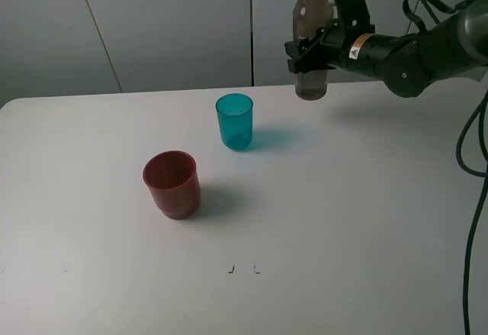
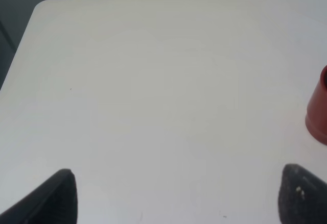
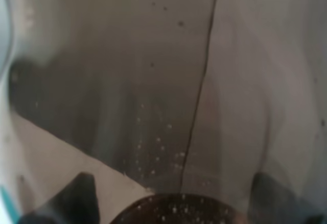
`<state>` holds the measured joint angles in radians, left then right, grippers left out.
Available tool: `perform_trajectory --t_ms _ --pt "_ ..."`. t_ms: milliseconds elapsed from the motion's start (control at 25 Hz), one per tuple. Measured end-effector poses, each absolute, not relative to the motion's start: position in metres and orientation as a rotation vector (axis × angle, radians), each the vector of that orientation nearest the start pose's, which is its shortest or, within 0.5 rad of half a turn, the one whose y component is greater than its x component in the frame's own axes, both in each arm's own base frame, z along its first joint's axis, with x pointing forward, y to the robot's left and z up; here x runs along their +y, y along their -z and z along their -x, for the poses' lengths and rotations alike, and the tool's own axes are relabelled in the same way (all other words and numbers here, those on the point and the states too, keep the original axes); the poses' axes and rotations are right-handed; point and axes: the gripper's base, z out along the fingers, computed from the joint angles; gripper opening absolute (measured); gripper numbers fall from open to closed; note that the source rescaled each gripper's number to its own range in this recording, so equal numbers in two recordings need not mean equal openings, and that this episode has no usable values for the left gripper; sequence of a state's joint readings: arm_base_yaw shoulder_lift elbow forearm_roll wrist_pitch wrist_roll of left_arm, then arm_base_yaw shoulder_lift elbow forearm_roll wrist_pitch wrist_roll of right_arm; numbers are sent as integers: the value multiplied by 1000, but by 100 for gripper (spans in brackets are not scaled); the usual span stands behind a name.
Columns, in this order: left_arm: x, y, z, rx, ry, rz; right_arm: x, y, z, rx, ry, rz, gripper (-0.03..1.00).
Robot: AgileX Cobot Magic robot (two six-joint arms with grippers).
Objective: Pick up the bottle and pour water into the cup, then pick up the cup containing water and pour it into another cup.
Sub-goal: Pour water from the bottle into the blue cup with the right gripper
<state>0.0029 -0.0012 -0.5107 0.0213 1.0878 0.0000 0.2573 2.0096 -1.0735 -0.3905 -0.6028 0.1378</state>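
Note:
The smoky grey-brown bottle [image 1: 313, 37] is held upright in the air at the back right, its base above the table. My right gripper [image 1: 311, 51] is shut on its middle. In the right wrist view the translucent bottle [image 3: 168, 96] fills the frame between the dark fingertips [image 3: 82, 196]. The teal cup [image 1: 234, 121] stands upright left of and nearer than the bottle. The dark red cup [image 1: 172, 184] stands upright in front of it to the left; its edge shows in the left wrist view [image 2: 318, 114]. My left gripper [image 2: 176, 196] is open, well above bare table.
The white table [image 1: 343, 228] carries only the two cups. Its back edge runs just behind the bottle, with grey wall panels beyond. Black cables [image 1: 473, 220] hang at the right edge. Small dark marks [image 1: 231, 269] sit near the front.

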Motion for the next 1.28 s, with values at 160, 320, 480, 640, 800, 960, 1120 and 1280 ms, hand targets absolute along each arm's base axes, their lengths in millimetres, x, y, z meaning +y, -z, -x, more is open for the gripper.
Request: perform_trajectory --t_ms 160,320,480,640,800,960,1120,1280 --pt "2 -278 7 2059 -27 4 139 -167 -404 1752 -194 674 3" --pt "2 -278 7 2059 -27 4 149 -168 -404 1754 -123 778 3" --pt "2 -278 7 2059 -27 4 160 -170 -408 1749 -88 839 3" --pt "2 -278 7 2059 -27 4 168 -159 -416 1786 -83 857 3" --pt "2 -278 7 2059 -27 4 170 -153 -421 1843 -91 816 3" --pt "2 -278 7 2059 -27 4 170 -147 -423 1872 -88 813 3" --pt "2 -278 7 2059 -27 4 177 -144 -418 1850 -27 934 3" --pt "2 -278 7 2059 -27 4 178 -144 -418 1809 26 1025 3"
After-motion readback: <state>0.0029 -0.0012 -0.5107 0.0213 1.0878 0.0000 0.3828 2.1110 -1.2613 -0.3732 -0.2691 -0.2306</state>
